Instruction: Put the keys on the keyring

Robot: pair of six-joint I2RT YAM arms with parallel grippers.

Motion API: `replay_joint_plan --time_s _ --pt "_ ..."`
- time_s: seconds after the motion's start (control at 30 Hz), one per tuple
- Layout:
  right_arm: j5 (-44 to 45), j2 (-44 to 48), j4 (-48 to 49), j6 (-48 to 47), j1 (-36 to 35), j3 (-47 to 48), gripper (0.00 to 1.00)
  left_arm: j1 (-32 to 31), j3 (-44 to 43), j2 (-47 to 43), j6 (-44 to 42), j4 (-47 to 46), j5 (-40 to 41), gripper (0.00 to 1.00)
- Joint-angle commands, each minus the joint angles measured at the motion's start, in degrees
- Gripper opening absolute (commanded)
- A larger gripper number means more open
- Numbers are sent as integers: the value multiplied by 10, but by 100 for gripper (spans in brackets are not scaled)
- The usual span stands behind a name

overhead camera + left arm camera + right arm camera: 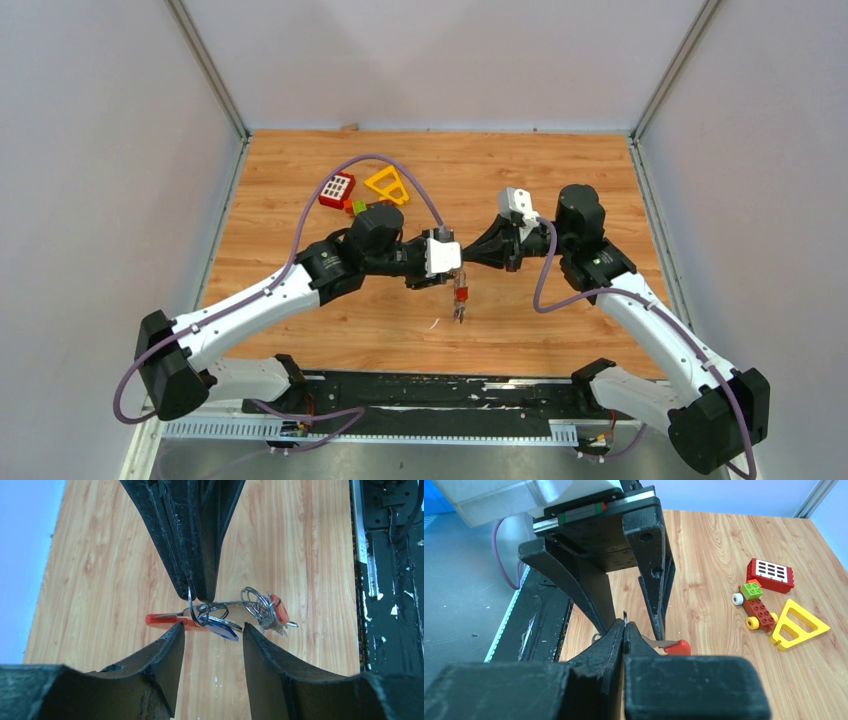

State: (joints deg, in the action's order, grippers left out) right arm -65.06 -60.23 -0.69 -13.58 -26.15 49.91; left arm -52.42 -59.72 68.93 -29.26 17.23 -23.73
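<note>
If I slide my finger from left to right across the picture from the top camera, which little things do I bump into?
Red block with white buttons → yellow triangle frame → keyring with its small keys, where the two arms meet.

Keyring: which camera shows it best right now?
The left wrist view: the keyring sits centred and sharp, its wire loops, blue key and red clip all distinct. The top view shows only a tiny dangling speck. The right wrist view shows just the clip's end past the right pincer.
</note>
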Motion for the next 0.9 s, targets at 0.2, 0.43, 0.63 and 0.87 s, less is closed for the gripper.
replay_joint_plan --time_s 0.2,0.43,0.63,0.87 --pt "-14 12 12 1 3 22 0 -2 -7 19 43 -30 -13 45" --pt "-9 11 10 -4 6 20 0 -2 -8 19 47 -29 -24 32" --pt "-7 11 10 -6 11 19 0 -2 -11 18 46 -25 -26 18" --pt "-2 8 9 -8 12 19 0 -2 -18 9 28 -6 -16 6"
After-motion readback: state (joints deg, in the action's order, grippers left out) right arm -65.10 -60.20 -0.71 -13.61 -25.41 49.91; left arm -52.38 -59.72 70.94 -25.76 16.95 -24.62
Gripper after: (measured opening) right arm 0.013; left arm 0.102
